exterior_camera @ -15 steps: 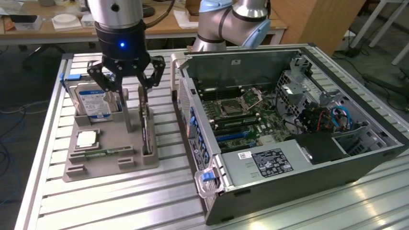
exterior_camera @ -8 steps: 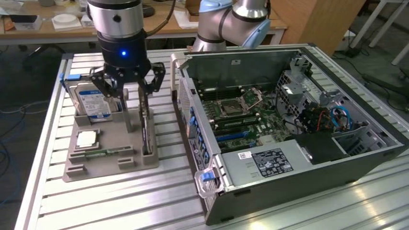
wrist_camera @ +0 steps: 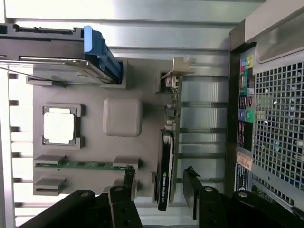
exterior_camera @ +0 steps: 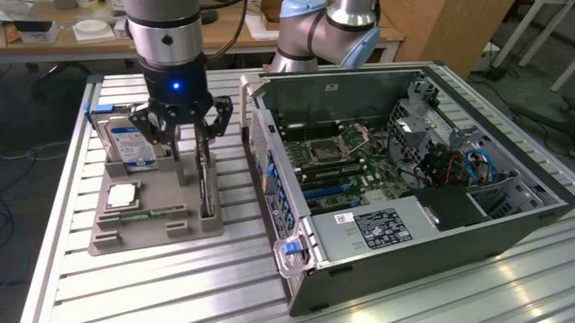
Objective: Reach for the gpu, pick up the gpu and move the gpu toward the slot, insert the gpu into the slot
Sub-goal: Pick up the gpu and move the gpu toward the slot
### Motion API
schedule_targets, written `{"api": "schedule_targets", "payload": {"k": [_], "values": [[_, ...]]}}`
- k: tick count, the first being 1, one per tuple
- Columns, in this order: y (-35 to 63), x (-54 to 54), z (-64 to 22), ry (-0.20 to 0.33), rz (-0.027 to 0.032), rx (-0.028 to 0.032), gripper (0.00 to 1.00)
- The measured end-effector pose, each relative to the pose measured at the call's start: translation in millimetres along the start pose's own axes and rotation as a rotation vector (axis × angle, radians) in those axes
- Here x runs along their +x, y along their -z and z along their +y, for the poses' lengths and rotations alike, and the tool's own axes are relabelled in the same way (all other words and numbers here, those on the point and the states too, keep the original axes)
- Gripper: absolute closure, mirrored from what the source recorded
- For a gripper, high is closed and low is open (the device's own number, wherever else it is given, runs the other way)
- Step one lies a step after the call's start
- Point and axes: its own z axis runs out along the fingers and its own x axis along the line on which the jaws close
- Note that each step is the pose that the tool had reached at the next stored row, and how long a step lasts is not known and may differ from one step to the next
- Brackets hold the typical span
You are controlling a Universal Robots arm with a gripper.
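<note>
Hard drive (exterior_camera: 133, 142): stands upright in the grey tray (exterior_camera: 153, 232), just beside the gripper toward the exterior view's left, with a blue bracket on its top edge.
Processor chip (exterior_camera: 121, 195): flat in a tray pocket, near the gripper on the hard-drive side.
Memory stick (exterior_camera: 144, 215): green, standing on its long edge in the tray, on that same side of the gripper.
Gripper (exterior_camera: 186, 138): released, jaws wide apart, hanging low over the tray and holding nothing.
Fingers (wrist_camera: 128, 183): one on either side of the gpu, with a gap showing on both sides.
Gpu (wrist_camera: 165, 166): dark card on edge in the tray, directly beneath the gripper, between the jaws and untouched.
Computer case (exterior_camera: 422, 202): side panel off, on the slatted surface (exterior_camera: 134, 289), well apart from the gripper toward the exterior view's right, with its motherboard (exterior_camera: 341, 161) exposed.
</note>
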Motion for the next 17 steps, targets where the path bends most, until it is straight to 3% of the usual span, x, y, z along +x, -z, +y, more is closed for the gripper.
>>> {"api": "schedule_targets", "payload": {"k": [17], "values": [[-30.1,-2.9,-3.0,-0.019,-0.0009,0.0004,0.47]]}}
